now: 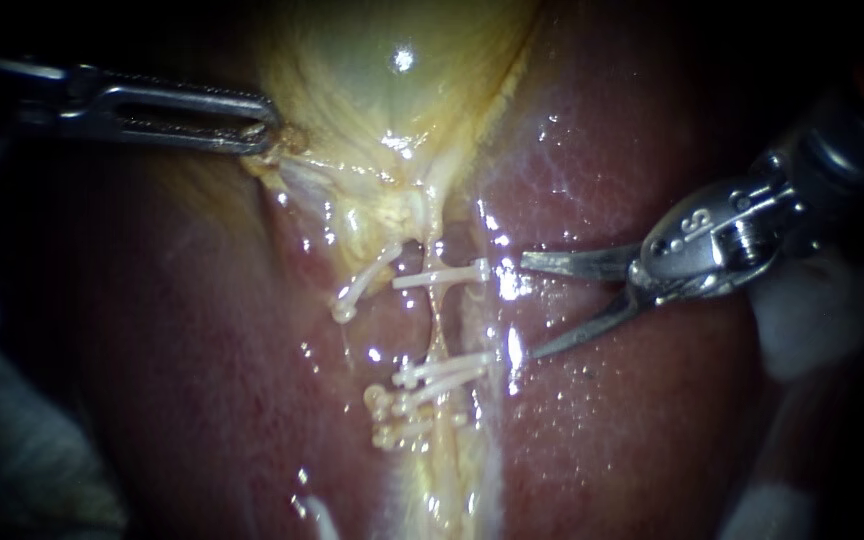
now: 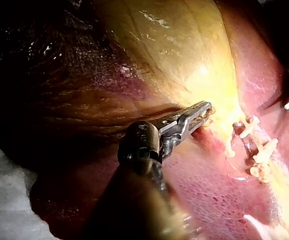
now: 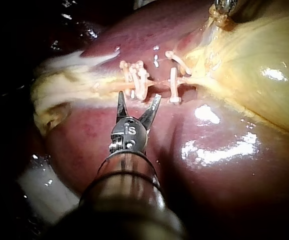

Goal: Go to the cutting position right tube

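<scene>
Steel slotted-jaw left instrument (image 1: 267, 128) way over left, clamped on the pale yellow gallbladder (image 1: 372, 70) edge. Mid-frame, thin pinkish right tube (image 1: 439, 325), crossed by white plastic clips (image 1: 442, 275). Just beside those, silver scissor-tipped right instrument (image 1: 527, 307), blades spread wide.

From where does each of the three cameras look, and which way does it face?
Endoscope: close to the tissue, facing gallbladder, liver and clipped tube; left instrument enters from left, right instrument from right.
Left wrist: on the left arm, looking along its shaft to jaws shut on the gallbladder.
Right wrist: on the right arm, looking along its shaft to open blades short of the tube.
All share the clips.
</scene>
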{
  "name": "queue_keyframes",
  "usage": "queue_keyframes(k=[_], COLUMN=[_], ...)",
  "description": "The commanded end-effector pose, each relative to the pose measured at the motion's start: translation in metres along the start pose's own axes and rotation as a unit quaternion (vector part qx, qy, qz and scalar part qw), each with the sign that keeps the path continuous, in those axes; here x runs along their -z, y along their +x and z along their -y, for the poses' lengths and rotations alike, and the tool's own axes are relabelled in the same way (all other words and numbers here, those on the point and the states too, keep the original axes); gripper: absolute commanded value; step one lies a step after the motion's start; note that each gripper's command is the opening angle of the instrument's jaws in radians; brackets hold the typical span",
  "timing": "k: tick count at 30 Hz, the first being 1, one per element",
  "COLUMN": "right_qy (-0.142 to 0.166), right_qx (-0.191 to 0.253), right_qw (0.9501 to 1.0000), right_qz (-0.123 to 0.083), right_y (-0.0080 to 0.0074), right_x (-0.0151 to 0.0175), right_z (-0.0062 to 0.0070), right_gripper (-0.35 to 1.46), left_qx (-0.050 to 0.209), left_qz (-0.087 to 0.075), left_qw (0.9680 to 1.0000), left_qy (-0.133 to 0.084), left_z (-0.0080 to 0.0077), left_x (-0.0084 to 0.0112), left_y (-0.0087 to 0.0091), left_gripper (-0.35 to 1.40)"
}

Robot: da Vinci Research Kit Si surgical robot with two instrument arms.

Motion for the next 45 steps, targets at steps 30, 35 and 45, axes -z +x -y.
queue_keyframes(k=[30,35,45], right_qy=[0.103,0.121,0.146], right_qx=[-0.092,-0.129,-0.159], right_qw=[0.9903,0.9838,0.9760], right_qz=[-0.018,-0.028,-0.028], right_y=[-0.0009,-0.0014,-0.0024], right_x=[-0.0069,-0.0092,-0.0134], right_z=[0.0001,-0.0011,-0.0022], right_gripper=[1.41,1.41,1.41], left_qx=[0.012,0.010,0.007], left_qz=[-0.002,-0.003,-0.003], left_qw=[0.9999,0.9999,1.0000], left_qy=[0.002,0.002,0.003], left_z=[-0.0034,-0.0036,-0.0039], left_x=[0.0060,0.0061,0.0062], left_y=[0.0017,0.0017,0.0017], left_gripper=[-0.35,-0.35,-0.35])
